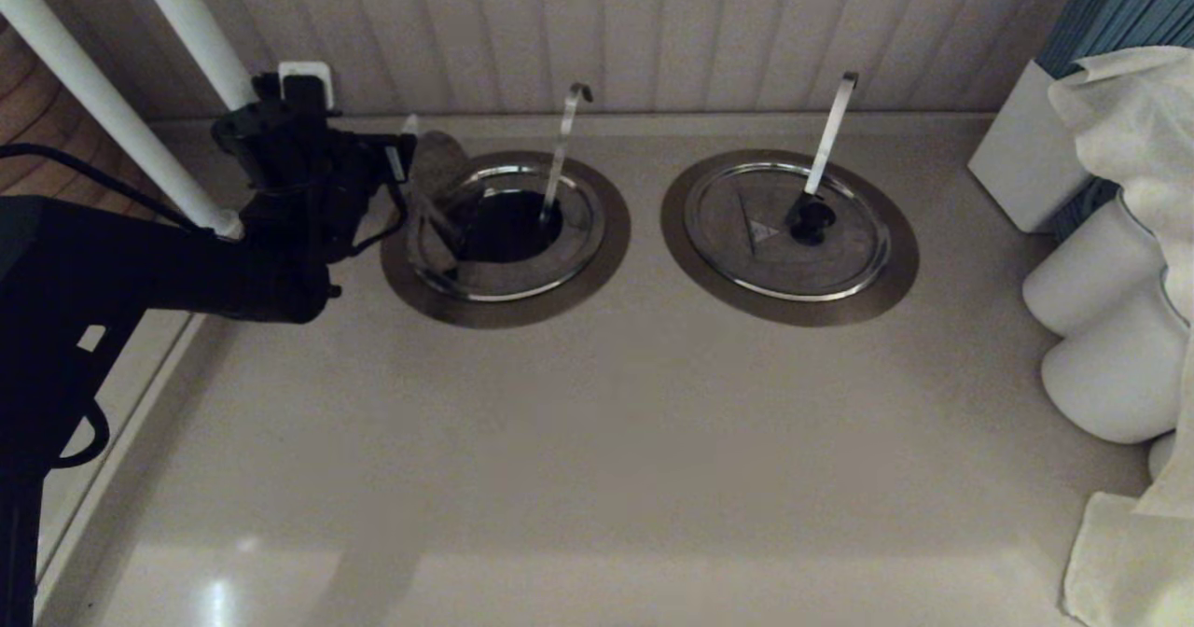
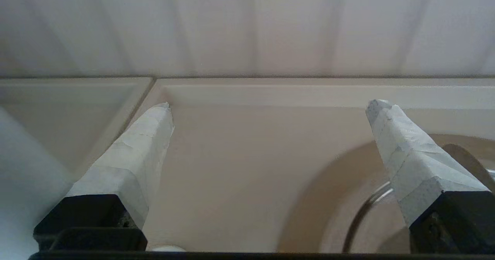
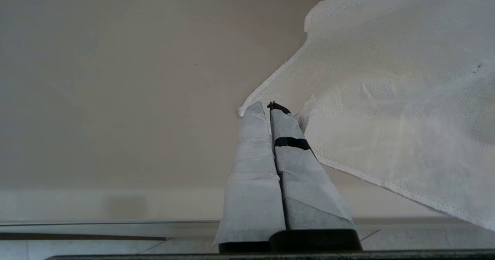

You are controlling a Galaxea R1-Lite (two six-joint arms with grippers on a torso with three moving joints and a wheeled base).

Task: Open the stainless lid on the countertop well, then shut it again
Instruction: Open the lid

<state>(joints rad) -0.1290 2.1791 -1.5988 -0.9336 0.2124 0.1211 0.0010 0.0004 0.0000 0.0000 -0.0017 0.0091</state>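
Observation:
The countertop well point(image 1: 508, 314) with the slim hook-tipped handle point(image 1: 562, 151) stands uncovered, and a dark opening point(image 1: 508, 226) shows inside its bright rim. At its left edge a tilted grey steel shape point(image 1: 434, 226) looks like the stainless lid. Its knob is hidden. My left gripper point(image 1: 427, 142) hovers at that left edge, pointing at the back wall. In the left wrist view the left gripper point(image 2: 270, 105) is open with nothing between its fingers, and one finger point(image 2: 410, 155) is over the well's flange point(image 2: 340, 182). My right gripper point(image 3: 267, 107) is shut and empty, low by the counter's front.
The twin lid point(image 1: 746, 235) with a black knob point(image 1: 810, 221) and a steel handle point(image 1: 830, 132) covers the right well. A white box point(image 1: 1012, 160), white rolls point(image 1: 1101, 328) and a cloth point(image 1: 1129, 123) crowd the right side. White pipes point(image 1: 84, 95) stand at the back left.

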